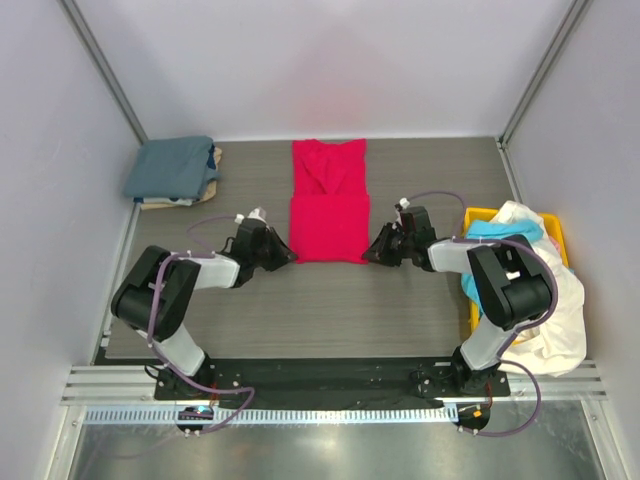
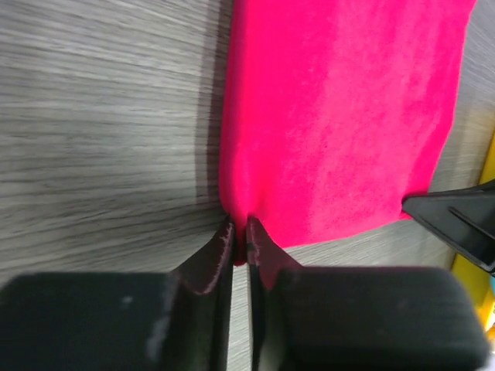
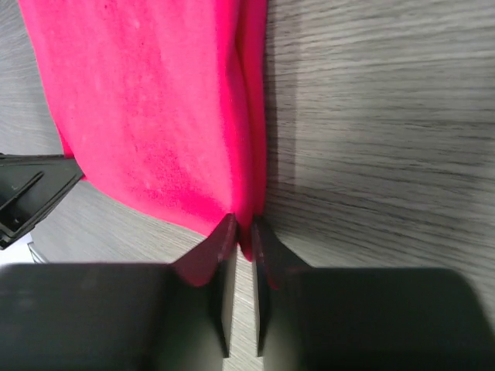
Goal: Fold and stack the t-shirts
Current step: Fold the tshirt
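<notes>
- Blue-grey shirt (image 1: 170, 167): folded, bench (image 1: 330, 310) far left, atop tan shirt (image 1: 216, 160).
- Left end effector (image 2: 240, 232): pinching red shirt (image 1: 328, 215) near-left corner.
- Red shirt: flat, centre.
- Right end effector (image 3: 242, 228): pinching near-right corner.
- Bin (image 1: 478, 214): right; cyan shirt (image 1: 490, 228), white shirt (image 1: 560, 310).

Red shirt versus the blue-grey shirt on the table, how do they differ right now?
The red shirt lies in the middle as a long strip; the blue-grey shirt is a compact fold at the far left. The red shirt has the left pincer and right pincer shut on its near corners; the blue-grey shirt is untouched, resting on tan cloth. Both are plain cloth.
</notes>
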{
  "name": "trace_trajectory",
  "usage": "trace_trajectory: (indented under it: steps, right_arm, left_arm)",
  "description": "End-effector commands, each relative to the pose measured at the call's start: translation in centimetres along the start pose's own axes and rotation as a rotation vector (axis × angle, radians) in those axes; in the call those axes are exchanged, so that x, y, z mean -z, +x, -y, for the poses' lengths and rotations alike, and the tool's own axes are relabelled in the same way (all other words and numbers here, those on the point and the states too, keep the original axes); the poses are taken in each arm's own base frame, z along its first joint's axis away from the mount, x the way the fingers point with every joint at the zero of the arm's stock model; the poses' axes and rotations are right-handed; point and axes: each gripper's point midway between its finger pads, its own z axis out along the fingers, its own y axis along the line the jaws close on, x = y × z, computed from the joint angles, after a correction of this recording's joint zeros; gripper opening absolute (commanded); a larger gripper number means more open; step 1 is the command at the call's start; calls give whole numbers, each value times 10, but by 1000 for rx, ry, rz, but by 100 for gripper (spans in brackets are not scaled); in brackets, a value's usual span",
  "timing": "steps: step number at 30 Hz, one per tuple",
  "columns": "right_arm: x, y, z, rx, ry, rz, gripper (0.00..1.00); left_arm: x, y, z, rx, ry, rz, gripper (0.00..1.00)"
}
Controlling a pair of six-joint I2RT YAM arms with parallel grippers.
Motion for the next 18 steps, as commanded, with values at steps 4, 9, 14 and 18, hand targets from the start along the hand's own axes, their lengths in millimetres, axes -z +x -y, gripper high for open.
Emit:
trace_trajectory:
  steps: [4, 9, 14, 18]
  right_arm:
    - [-3, 6, 1, -5, -14, -17, 1]
    - [16, 6, -3, 7, 10, -5, 1]
    - [43, 20, -6, 8, 19, -9, 1]
    - [75, 42, 0, 3, 53, -20, 1]
  left_arm:
    - [-5, 9, 5, -16, 0, -16, 0]
    - [14, 16, 8, -44, -28, -19, 0]
    - [49, 35, 12, -63, -35, -38, 0]
    - [82, 53, 26, -105, -28, -27, 0]
